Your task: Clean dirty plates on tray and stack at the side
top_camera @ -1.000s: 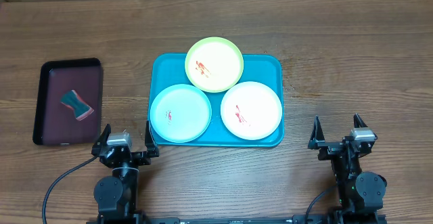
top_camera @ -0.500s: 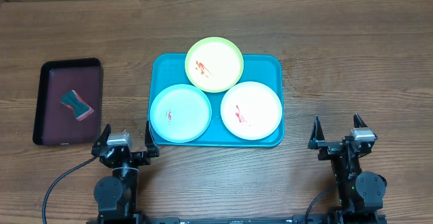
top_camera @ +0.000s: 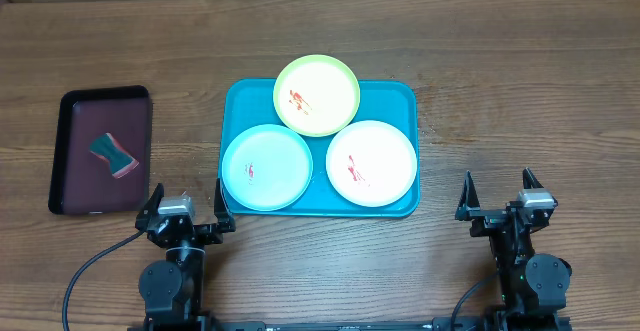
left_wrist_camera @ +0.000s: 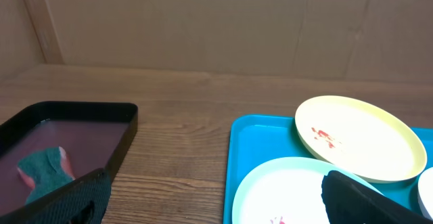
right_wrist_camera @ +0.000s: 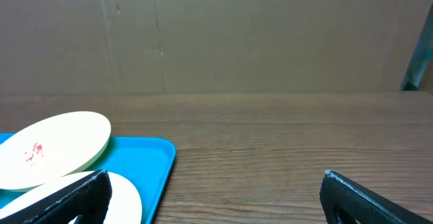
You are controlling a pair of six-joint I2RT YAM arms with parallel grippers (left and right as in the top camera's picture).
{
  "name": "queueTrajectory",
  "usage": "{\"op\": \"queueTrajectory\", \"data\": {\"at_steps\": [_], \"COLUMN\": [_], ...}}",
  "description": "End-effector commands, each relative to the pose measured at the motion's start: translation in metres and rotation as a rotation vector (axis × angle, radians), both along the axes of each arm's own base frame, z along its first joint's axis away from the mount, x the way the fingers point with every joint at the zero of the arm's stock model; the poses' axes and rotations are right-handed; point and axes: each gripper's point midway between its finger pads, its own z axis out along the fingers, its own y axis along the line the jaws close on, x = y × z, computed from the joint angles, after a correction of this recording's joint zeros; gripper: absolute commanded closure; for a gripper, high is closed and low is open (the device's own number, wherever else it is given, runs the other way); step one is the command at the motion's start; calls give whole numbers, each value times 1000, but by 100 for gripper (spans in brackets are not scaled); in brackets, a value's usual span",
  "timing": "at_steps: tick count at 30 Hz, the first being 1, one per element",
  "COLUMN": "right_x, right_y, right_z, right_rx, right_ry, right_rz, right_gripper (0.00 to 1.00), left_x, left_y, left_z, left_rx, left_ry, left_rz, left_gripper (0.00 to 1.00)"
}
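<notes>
The turquoise tray (top_camera: 398,99) lies mid-table and holds three plates with red smears. The yellow-green plate (top_camera: 317,94) leans on the tray's far rim. The light blue plate (top_camera: 267,166) sits front left and the white plate (top_camera: 371,162) front right. My left gripper (top_camera: 185,203) is open and empty near the table's front edge, just left of the tray's front left corner. My right gripper (top_camera: 497,195) is open and empty, front right of the tray. The left wrist view shows the tray (left_wrist_camera: 247,156), the yellow-green plate (left_wrist_camera: 358,136) and the light blue plate (left_wrist_camera: 284,190). The right wrist view shows the tray (right_wrist_camera: 145,160) and the yellow-green plate (right_wrist_camera: 54,146).
A dark maroon-black tray (top_camera: 75,196) lies at the left with a teal and red sponge (top_camera: 112,154) in it; the tray (left_wrist_camera: 74,116) and sponge (left_wrist_camera: 44,170) also show in the left wrist view. Bare wooden table lies right of the turquoise tray.
</notes>
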Motion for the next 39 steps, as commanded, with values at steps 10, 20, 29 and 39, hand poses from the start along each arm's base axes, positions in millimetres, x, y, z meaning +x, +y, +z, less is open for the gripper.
{"op": "queueTrajectory", "data": {"at_steps": [10, 20, 29, 39], "right_x": [0, 0, 0, 0], "right_y": [0, 0, 0, 0], "right_z": [-1, -1, -1, -1], "right_rx": [4, 4, 4, 4], "right_ry": [-6, -6, -6, -6], "right_rz": [3, 3, 3, 3], "right_gripper": [0, 0, 0, 0], "left_x": [-18, -44, -41, 22], "left_y": [-89, -90, -50, -27], "left_z": [28, 130, 200, 187], "left_rx": [-1031, -756, -480, -319], "left_ry": [102, -319, -298, 199], "left_rz": [-457, -651, -320, -104], "left_gripper": [0, 0, 0, 0]}}
